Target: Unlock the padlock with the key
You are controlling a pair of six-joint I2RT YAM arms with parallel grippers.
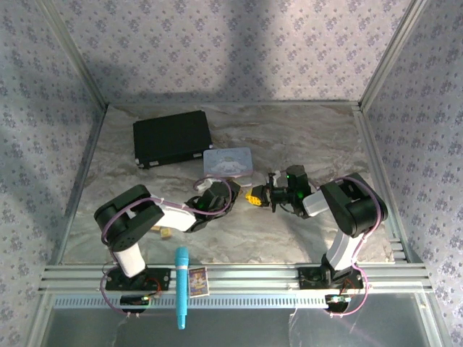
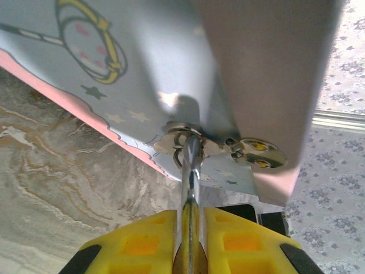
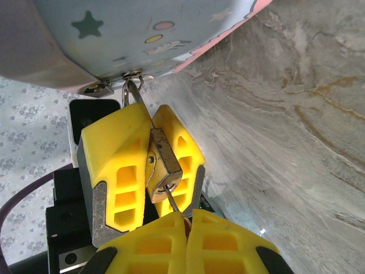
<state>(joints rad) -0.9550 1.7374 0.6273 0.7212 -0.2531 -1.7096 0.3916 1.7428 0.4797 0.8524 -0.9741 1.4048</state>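
Though cluttered, marbled table between floral walls

Soft light falls from overhead; broad grey shadows cross the back wall. Close up, the left fingers blur slightly in the wrist view.

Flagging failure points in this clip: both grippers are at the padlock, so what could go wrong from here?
1. The key is a thin shaft between the right gripper and the padlock; turning may slip it in the grip or bend it.
2. The shackle hooks through the hasp of the tin, so twisting may drag the tin.
3. The left gripper pinches the padlock by its sides; torque may rotate it loose.
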